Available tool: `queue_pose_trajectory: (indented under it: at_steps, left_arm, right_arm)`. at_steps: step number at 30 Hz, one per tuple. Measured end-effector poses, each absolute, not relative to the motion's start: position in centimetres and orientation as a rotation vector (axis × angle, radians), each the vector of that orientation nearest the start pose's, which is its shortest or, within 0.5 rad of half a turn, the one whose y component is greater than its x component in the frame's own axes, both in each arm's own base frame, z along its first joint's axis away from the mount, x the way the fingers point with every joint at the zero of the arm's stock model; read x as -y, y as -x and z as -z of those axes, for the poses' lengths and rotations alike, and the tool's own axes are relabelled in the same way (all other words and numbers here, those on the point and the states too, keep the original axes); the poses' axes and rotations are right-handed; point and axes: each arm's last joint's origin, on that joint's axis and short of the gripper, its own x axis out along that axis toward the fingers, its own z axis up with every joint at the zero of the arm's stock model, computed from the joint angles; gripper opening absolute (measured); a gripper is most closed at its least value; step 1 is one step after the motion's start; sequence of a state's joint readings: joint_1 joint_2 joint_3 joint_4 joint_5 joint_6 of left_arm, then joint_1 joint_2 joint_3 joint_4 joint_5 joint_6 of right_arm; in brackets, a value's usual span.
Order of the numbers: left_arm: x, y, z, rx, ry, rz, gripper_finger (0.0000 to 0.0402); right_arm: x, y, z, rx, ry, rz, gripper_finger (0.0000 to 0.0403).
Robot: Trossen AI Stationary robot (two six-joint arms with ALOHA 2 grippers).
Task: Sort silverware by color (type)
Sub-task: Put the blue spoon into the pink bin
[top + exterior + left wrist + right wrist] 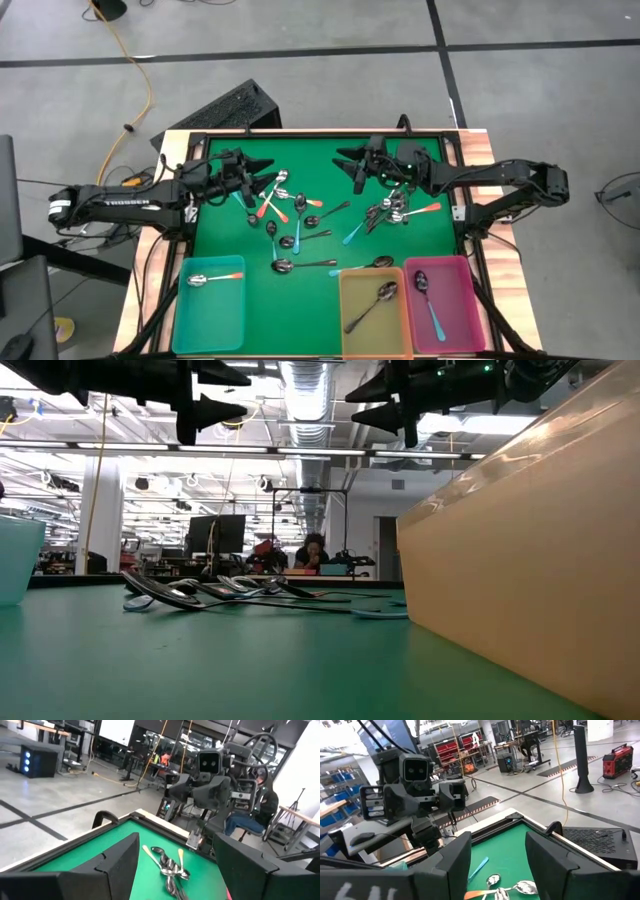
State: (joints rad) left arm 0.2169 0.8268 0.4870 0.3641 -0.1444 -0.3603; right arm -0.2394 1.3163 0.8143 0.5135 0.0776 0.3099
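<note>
The silverware is small spoons with orange, light blue or dark handles, lying flat on the green mat. One group [283, 203] lies left of centre, and another [392, 210] right of centre also shows in the left wrist view [170, 866]. A few more spoons [300, 264] lie nearer the bins. My left gripper [268, 171] hangs open and level above the left group. My right gripper [347, 166] hangs open and level over the mat's far middle. Both are empty and well above the mat in the low view, the left gripper [228, 392] and the right gripper [368, 406].
Three bins stand along the near edge. The teal bin [210, 312] holds an orange-handled spoon [212, 278], the yellow bin [352, 320] a dark spoon [376, 300], and the pink bin [462, 300] a blue-handled spoon [428, 300]. A dark raised frame [320, 134] borders the mat. People sit in the room beyond.
</note>
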Motion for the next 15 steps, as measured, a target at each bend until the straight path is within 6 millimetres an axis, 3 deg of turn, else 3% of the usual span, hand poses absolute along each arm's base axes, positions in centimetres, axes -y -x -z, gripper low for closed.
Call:
queue_pose_trajectory:
  at_steps: [15]
  left_arm:
    - [-4.46, -18.30, -28.02, 0.149, 0.385, -0.342, 0.0238]
  right_arm:
    - [7.05, -28.49, -30.18, 0.125, -0.281, 0.271, 0.0202]
